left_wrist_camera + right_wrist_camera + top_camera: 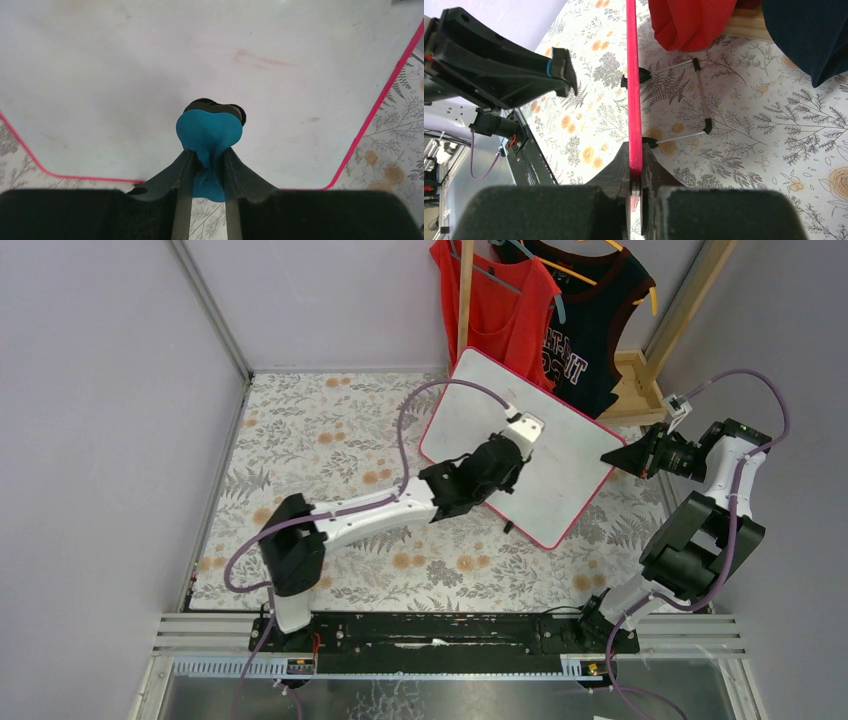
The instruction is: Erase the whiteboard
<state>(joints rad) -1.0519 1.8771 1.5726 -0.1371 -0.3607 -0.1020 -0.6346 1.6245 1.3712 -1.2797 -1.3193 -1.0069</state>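
Observation:
The whiteboard (470, 420), white with a thin pink-red frame, stands tilted on the floral table. My left gripper (522, 435) is shut on the blue eraser (210, 131) and holds it just off the board face (125, 65). Faint red marks (262, 59) show on the board above and right of the eraser. My right gripper (612, 457) is shut on the board's right edge. In the right wrist view the pink frame (633, 75) runs edge-on between my fingers (636, 167), with the board's black-tipped wire feet (701, 95) behind it.
A red top (500, 310) and a dark top (590, 330) hang on a wooden rack (640, 380) just behind the board. Purple-grey walls close in left and right. The left arm (499, 75) shows in the right wrist view.

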